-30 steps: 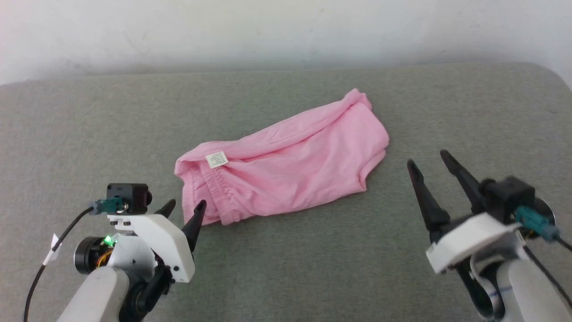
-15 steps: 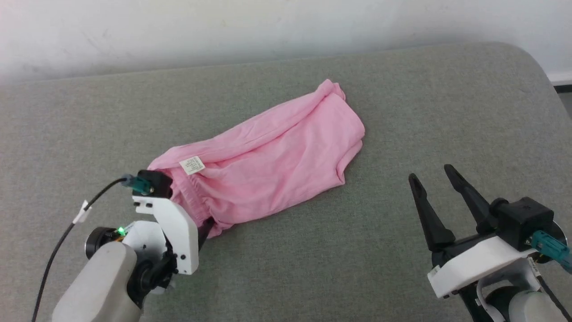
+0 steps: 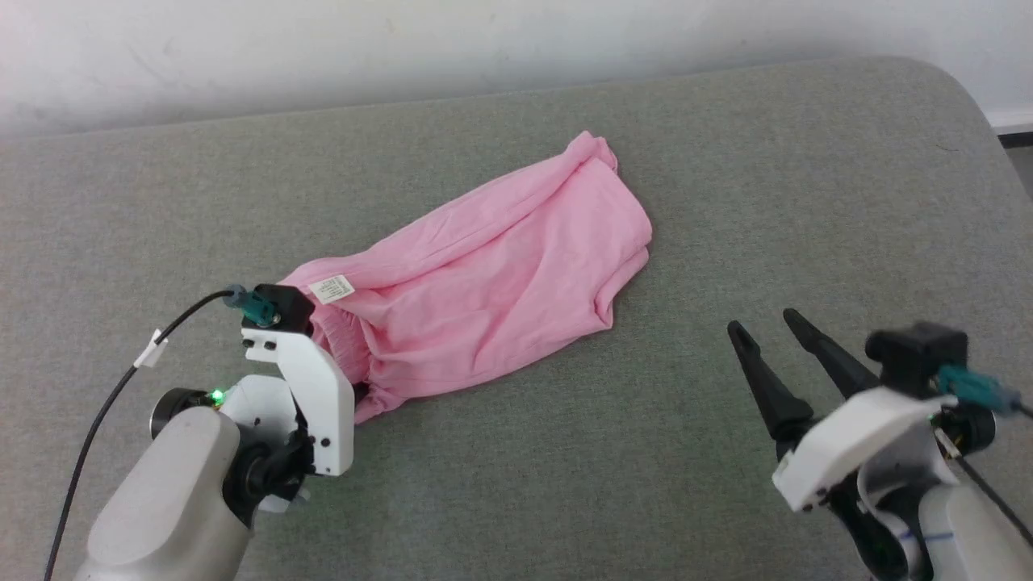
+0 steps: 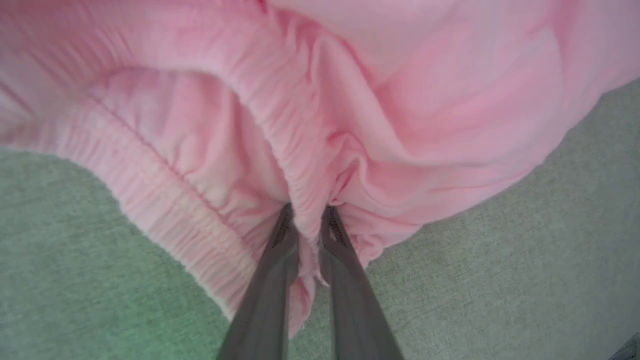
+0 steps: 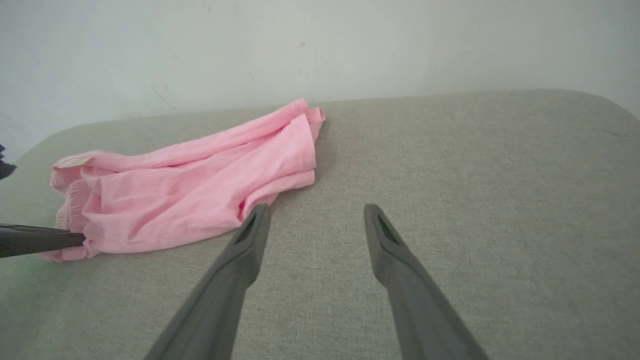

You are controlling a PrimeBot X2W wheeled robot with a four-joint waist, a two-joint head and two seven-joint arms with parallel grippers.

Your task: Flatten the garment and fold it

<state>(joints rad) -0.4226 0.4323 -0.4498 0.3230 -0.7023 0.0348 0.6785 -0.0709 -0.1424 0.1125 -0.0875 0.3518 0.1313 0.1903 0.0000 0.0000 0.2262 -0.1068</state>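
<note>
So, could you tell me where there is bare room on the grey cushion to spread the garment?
Bare cushion lies right of the garment, between it and the open right gripper, and in front, between both grippers. Crowded at the waistband, where the left gripper pinches it.

Even, diffuse lighting; soft shadows. Green cast left of the left gripper (image 4: 306, 214); garment (image 4: 400, 100) beyond its tips slightly blurred.

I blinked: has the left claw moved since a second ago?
Yes. Against the garment, the left gripper has gone down and to the right, onto the waistband, and pinched a fold of it.
</note>
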